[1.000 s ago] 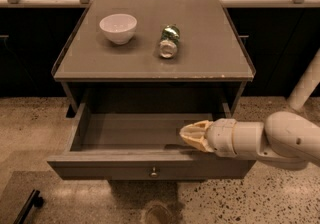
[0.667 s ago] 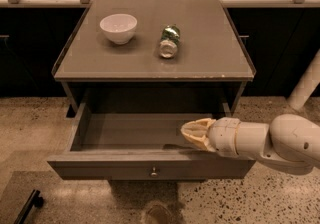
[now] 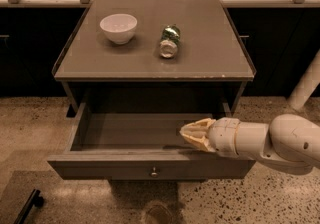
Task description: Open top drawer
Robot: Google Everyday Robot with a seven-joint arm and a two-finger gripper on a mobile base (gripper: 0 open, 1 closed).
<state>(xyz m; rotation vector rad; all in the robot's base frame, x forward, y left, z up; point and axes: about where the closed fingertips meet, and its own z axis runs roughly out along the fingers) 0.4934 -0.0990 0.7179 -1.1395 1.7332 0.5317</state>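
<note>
I am looking down on the cabinet and seeing the top drawer standing well out from under the cabinet's top, its inside showing as a dark, shallow tray. The gripper is hanging over the right part of that open drawer, just behind the front panel and close above its upper edge. Its pale yellowish fingers are standing apart and facing left, and they are pinching nothing. The white arm is reaching in from the right, crossing over the drawer's right front corner.

The small round knob is sitting at the centre of the front panel, below and a little to the left of the gripper's tip, and clearly apart from it. I cannot tell whether the fingers are touching the panel's edge.

On the cabinet's top, a white bowl is standing at the left and a can is lying on its side near the middle, the two apart.
</note>
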